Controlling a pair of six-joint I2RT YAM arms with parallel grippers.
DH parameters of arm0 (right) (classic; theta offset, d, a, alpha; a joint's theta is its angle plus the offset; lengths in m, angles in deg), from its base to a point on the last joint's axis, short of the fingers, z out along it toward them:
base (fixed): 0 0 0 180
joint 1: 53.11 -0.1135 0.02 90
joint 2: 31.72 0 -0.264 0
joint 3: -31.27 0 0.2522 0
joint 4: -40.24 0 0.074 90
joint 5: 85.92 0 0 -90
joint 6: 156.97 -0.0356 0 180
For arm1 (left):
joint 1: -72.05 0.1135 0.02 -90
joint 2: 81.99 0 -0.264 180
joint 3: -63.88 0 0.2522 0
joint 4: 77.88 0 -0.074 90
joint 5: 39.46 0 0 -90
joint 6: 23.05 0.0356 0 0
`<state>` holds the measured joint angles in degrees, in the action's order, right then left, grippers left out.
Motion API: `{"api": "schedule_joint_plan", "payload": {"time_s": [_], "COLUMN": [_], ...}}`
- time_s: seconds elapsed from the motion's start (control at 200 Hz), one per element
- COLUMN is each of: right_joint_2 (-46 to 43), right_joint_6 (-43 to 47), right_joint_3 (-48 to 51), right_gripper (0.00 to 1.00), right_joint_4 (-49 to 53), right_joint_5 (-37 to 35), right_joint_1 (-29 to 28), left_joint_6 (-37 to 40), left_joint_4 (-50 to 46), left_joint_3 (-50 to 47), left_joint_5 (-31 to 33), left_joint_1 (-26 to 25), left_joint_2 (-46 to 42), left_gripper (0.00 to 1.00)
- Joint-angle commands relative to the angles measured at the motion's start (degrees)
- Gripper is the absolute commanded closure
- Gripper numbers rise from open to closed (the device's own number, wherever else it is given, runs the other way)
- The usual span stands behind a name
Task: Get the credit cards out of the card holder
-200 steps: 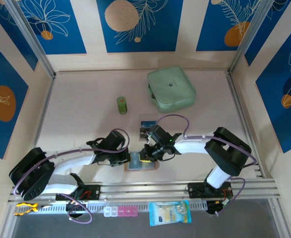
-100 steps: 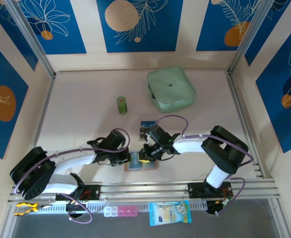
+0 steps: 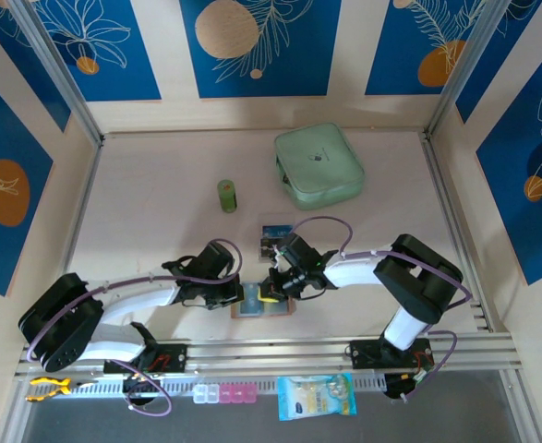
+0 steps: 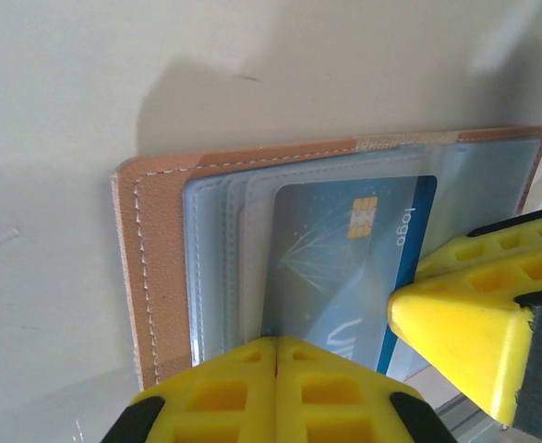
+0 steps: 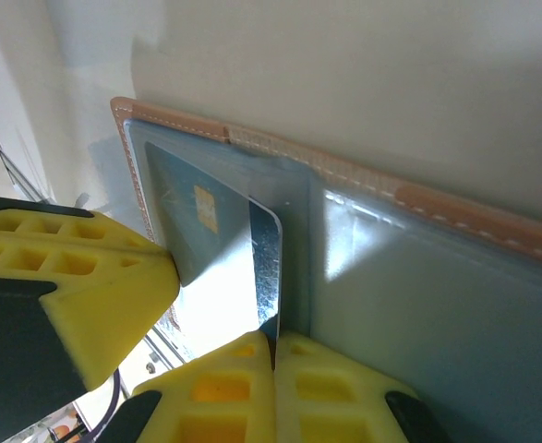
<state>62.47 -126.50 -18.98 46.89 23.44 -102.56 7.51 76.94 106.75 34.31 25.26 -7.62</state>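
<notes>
- Card holder (image 3: 252,303) lies open near the table's (image 3: 160,221) near edge, between both grippers.
- Blue credit card (image 4: 335,268) sticks partway out of a clear slot.
- Right gripper (image 5: 272,346) — pads pressed together, with the card's edge running in between them.
- Left gripper (image 4: 276,355) — fully closed, tips at the holder beside the card's corner. Whether it pinches anything is unclear.

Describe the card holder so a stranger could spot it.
On the table, look at the middle of the near edge. The card holder lies open there. Tan stitched leather and a blue chip card distinguish it from the big mint-green case.
</notes>
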Motion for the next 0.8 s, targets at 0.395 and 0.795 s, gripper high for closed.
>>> {"api": "schedule_joint_plan", "payload": {"time_s": [0.395,0.795], "right_joint_2": [-3.48,-3.29], "right_joint_6": [1.51,2.64], "right_joint_3": [2.15,2.3], "right_gripper": [0.99,0.95], "right_joint_4": [3.76,6.41], "right_joint_5": [-0.19,-0.89], "right_joint_1": [1.47,2.08], "left_joint_6": [0.88,0.94], "left_joint_4": [-3.07,-3.39], "left_joint_3": [-1.25,-1.27], "left_joint_5": [1.57,1.53], "left_joint_1": [-0.43,-0.4], "left_joint_2": [0.12,0.45], "left_gripper": [0.99,1.0]}}
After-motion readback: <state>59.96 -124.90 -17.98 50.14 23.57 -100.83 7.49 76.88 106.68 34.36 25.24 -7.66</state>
